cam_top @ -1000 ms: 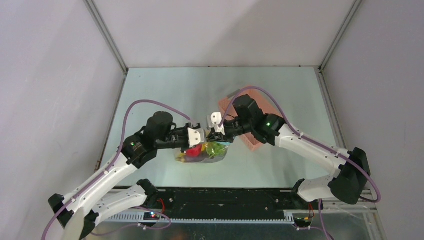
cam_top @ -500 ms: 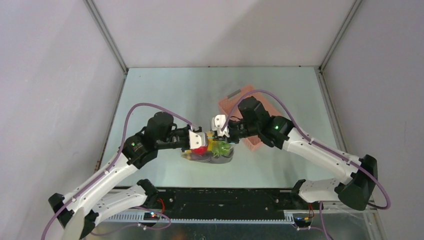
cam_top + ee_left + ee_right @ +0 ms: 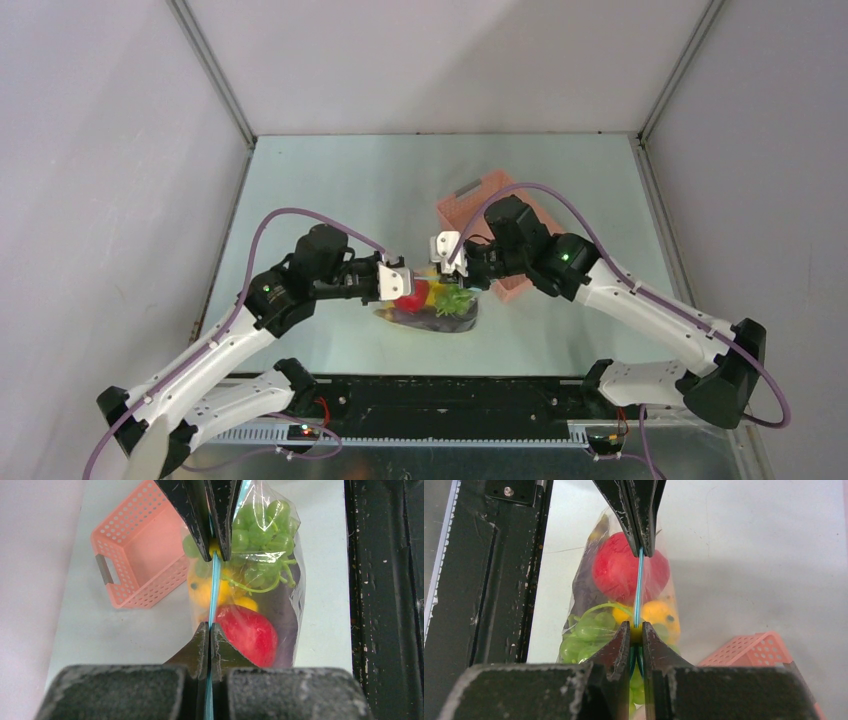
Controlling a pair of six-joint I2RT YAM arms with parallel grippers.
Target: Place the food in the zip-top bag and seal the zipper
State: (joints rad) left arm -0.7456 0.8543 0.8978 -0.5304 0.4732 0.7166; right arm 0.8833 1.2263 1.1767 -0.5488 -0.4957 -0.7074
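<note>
While left claw [image 3: 208, 626] and right claw [image 3: 636, 625] pinch zipper [image 3: 214, 590], food [image 3: 250, 632] inside bag [image 3: 296, 580]

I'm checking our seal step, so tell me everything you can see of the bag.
The bag is clear, floppy plastic with a thin blue zipper along its top edge, pulled straight between the two tools. The left tool and right tool are each shut on the zipper, a short stretch apart. Below it the bag bulges with a red fruit, green grapes, yellow pieces and a dark piece. Whether its bottom rests on the table is unclear.
</note>
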